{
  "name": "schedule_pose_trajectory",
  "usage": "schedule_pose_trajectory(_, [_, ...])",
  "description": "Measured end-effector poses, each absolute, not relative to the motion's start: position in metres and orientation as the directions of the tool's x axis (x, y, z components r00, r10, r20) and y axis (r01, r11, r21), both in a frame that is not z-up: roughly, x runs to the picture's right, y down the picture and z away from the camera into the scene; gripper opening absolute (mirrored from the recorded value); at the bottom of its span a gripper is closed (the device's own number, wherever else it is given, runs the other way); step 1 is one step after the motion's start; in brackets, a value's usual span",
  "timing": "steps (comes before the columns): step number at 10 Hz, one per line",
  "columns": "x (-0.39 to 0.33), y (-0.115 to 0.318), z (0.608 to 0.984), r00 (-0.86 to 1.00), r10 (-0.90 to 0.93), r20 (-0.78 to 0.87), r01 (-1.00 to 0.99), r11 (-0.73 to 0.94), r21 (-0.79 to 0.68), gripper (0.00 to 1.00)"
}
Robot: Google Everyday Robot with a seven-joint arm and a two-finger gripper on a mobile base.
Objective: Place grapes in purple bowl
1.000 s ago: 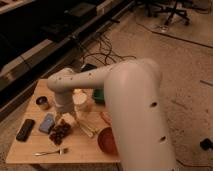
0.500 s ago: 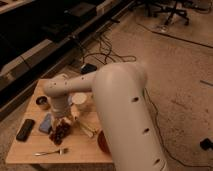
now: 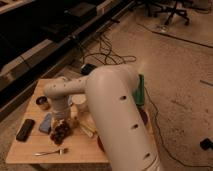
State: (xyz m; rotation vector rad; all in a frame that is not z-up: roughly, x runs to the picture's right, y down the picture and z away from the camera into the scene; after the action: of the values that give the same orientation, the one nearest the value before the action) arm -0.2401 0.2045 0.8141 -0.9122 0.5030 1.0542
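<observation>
The grapes (image 3: 60, 132), a small dark reddish bunch, lie on the left half of the wooden table (image 3: 30, 150). My gripper (image 3: 62, 120) reaches down from the white arm (image 3: 115, 115) and sits right on top of the grapes. I see only part of the dull dark-purple bowl; the big arm hides much of the table's right half. A reddish bowl rim (image 3: 145, 118) shows at the right of the arm.
A black flat device (image 3: 25, 129) and a blue item (image 3: 46, 123) lie left of the grapes. A fork (image 3: 50, 151) lies at the front. A small round tin (image 3: 42, 102), a white cup (image 3: 79, 102) and a green object (image 3: 140, 90) stand further back. Cables cross the floor behind.
The arm's upper link has swung closer and more to the left, covering more of the table. The gripper has stayed over the grapes.
</observation>
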Motion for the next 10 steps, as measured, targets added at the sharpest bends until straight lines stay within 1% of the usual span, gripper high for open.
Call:
schedule_pose_trajectory(1, [-0.239,0.201,0.812,0.428,0.526,-0.735,-0.901,0.185,-0.393,0.04])
schedule_pose_trajectory(2, [-0.231,0.186,0.802,0.416,0.541,-0.731,-0.906,0.171,-0.388,0.0])
schedule_pose_trajectory(4, [-0.22,0.162,0.778,0.399,0.562,-0.724,-0.91,0.146,-0.388,0.0])
schedule_pose_trajectory(7, [-0.204,0.116,0.72,0.397,0.595,-0.699,-0.907,0.134,-0.4,0.0])
schedule_pose_trajectory(8, [-0.196,0.105,0.702,0.397,0.603,-0.692,-0.905,0.13,-0.406,0.0])
schedule_pose_trajectory(9, [-0.182,0.092,0.676,0.401,0.618,-0.677,-0.9,0.129,-0.416,0.0])
schedule_pose_trajectory(10, [-0.173,0.086,0.661,0.402,0.626,-0.668,-0.899,0.129,-0.419,0.0])
